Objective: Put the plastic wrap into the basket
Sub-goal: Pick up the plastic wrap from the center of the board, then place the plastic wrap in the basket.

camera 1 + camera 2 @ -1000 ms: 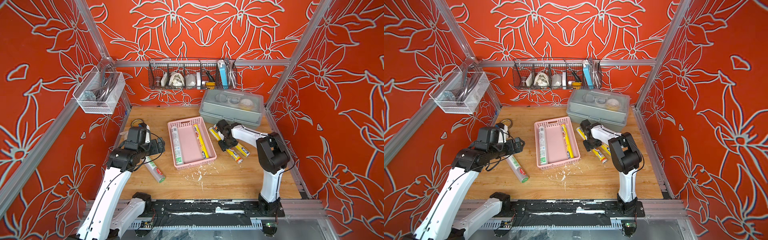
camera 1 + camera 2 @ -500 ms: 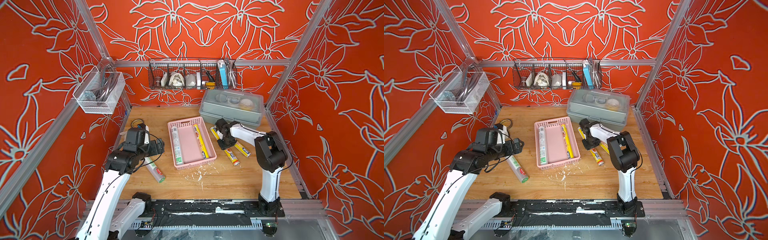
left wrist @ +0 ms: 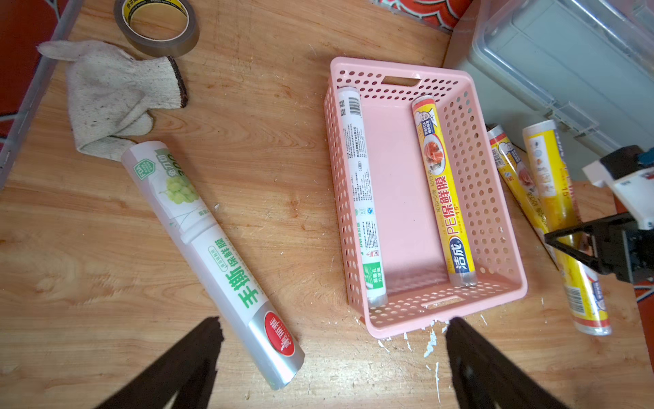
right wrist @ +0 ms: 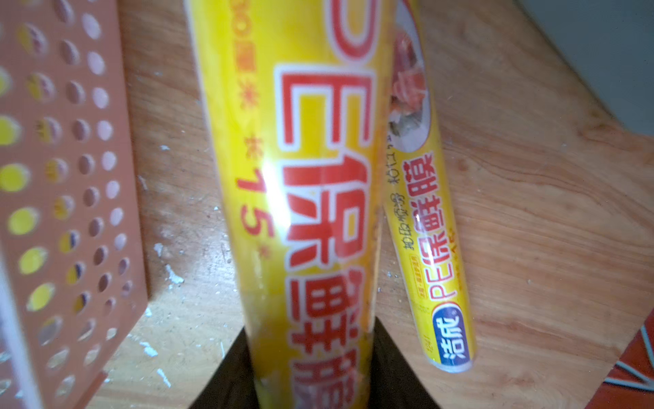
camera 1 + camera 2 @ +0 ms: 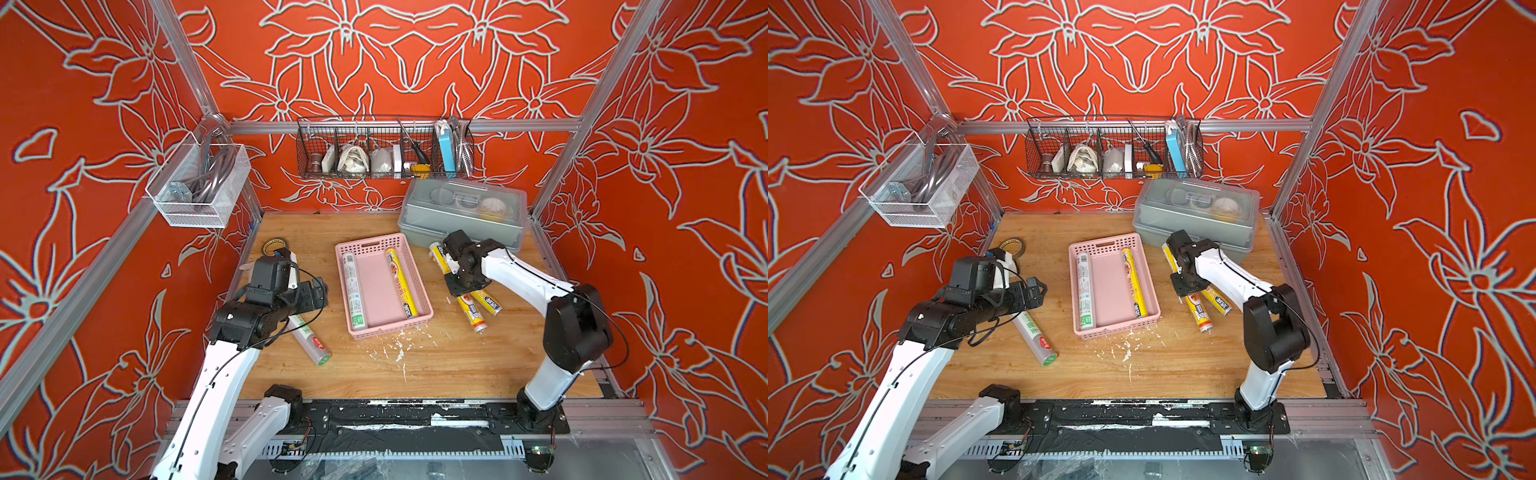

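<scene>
right, the right end effector [image 4: 311,375] is clamped tight on a yellow roll [image 4: 300,212] at three o'clock of the pink basket [image 5: 419,286], another yellow roll [image 4: 435,255] just beside it on the surface [image 5: 436,365]. the basket holds one white roll [image 5: 353,286] and one yellow roll [image 5: 401,282]. the left end effector [image 3: 332,361] hangs wide open, holding nothing, near the white-silver roll [image 3: 212,262] at nine o'clock of the basket.

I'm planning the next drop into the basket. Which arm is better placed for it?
The right. The right gripper is shut on a yellow roll right beside the basket. The left gripper is open and empty above the white roll on the table.
</scene>
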Available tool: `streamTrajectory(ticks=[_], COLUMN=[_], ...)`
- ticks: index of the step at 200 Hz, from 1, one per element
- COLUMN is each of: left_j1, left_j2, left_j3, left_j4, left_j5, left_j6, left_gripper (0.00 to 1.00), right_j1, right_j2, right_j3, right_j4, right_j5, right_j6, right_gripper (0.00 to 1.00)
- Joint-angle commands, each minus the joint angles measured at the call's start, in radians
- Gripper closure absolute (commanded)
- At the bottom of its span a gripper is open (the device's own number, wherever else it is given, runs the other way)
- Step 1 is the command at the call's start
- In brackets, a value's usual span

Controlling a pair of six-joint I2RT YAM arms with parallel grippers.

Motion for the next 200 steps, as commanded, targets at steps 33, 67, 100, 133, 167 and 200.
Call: streamTrajectory(ticks=[33,67,100,133,167,200], left_j1=[0.006,0.006,0.006,0.006,0.005,0.006], left_j2=[-0.036,-0.053,-0.074,-0.076,-0.081,-0.091], left_j3=[0.005,-0.001,-0.007,-0.001,-0.013,-0.022], left_j4=[-0.016,-0.012,-0.008,-0.016,-0.016,-0.016], left_j5=[-0.005,0.024,0.025,0.020,0.027,0.027], left_j6=[0.005,-0.011,-0.006,-0.002,-0.006,-0.006], left_gripper=[0.02,0.02,0.02,0.02,0.02,0.02], right_j1=[0.015,0.086,0.156,0.201,0.235,0.250], right_j2=[-0.012,0.042,0.122,0.184,0.234,0.291], right_j3=[0.164,0.252,0.376,0.432,0.463,0.480], right_j4=[-0.120,-0.075,-0.081,-0.060,-0.028,0.034], right_j5=[-0.061,-0.127,-0.173,-0.231,-0.262,-0.308], right_j6=[0.079,0.156,0.220,0.276,0.351,0.419], right_gripper=[0.61,0.61,0.61,0.62,0.63,0.63])
